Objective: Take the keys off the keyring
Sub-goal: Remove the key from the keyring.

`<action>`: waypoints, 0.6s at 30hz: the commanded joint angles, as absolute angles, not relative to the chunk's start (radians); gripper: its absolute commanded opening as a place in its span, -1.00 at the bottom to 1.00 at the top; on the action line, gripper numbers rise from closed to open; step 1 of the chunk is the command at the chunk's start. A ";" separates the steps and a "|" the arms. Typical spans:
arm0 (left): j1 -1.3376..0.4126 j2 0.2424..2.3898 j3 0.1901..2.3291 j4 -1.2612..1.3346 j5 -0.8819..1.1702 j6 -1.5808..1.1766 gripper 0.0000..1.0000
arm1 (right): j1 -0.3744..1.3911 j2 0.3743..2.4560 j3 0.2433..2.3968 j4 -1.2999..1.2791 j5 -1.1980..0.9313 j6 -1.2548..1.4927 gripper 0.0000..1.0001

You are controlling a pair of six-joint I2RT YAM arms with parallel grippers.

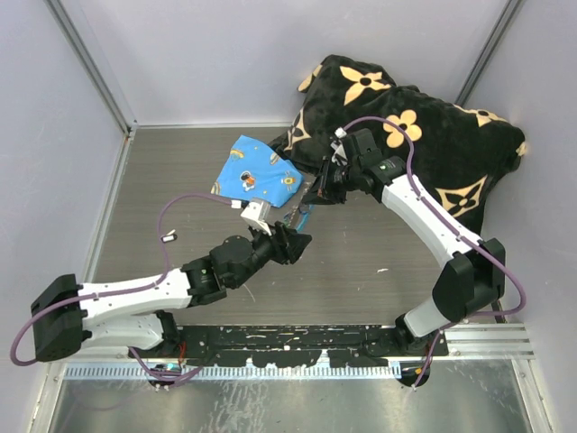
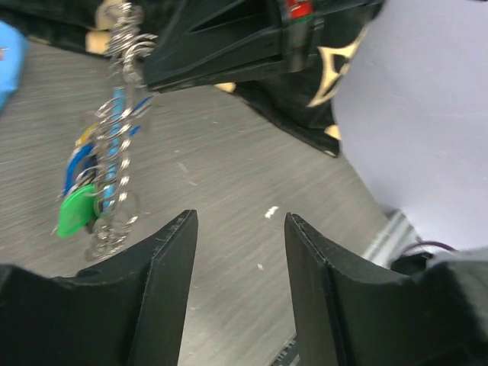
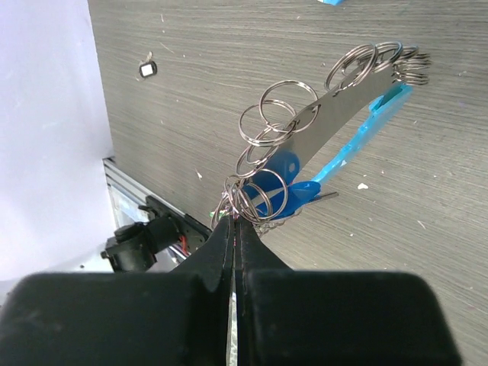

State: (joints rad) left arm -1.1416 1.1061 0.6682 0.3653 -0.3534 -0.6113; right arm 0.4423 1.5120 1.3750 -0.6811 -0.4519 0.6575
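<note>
While clamped on the cluster of small split rings at its very fingertips, held the right gripper point(image 3: 233, 221) shut to a hairline, with the keyring point(image 3: 335, 114) pinched by that near end. Saw blue-headed keys point(image 3: 280, 166) bunched just beyond the tips, touching the rings. Traced a flat metal strip running on ahead and to the right from there, hung with more rings along its upper edge and backed by a light-blue curved piece point(image 3: 375, 120) on its lower side. Found only grey tabletop point(image 3: 229, 61) farther out, beneath the bunch.

Held the left gripper point(image 2: 240, 219) spread wide, with nothing between its fingers point(image 2: 164, 274). Noted the same keyring hanging ahead and to its left, touching neither finger, with a green key point(image 2: 76, 212) low on it. Made out the right gripper's dark finger beyond, at the top of the chain, then a black flower-patterned cushion point(image 2: 297, 107) farther behind. Could not tell how many keys hung there.
</note>
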 commanded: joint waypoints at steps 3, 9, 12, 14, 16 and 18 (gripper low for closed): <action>-1.143 1.212 0.659 0.567 -0.554 -0.600 0.16 | 0.422 1.529 1.411 -0.582 -0.498 0.805 -0.98; -1.111 1.334 0.650 0.693 -0.618 -0.628 0.19 | 0.422 1.552 1.424 -0.561 -0.511 0.857 -0.98; -1.064 1.386 0.641 0.777 -0.612 -0.635 0.14 | 0.422 1.554 1.426 -0.553 -0.503 0.873 -0.98; -1.044 1.426 0.650 0.822 -0.603 -0.622 0.12 | 0.422 1.554 1.419 -0.547 -0.500 0.886 -0.98; -1.038 1.459 0.667 0.848 -0.614 -0.608 0.11 | 0.422 1.555 1.414 -0.540 -0.500 0.895 -0.98; -1.037 1.481 0.685 0.854 -0.642 -0.610 0.11 | 0.422 1.558 1.411 -0.537 -0.498 0.900 -0.98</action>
State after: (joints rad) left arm -1.0420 1.4528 0.6441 0.7143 -0.5690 -0.6197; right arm 0.4232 1.5734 1.3754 -0.6128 -0.4717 0.8539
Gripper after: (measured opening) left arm 0.559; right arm 0.037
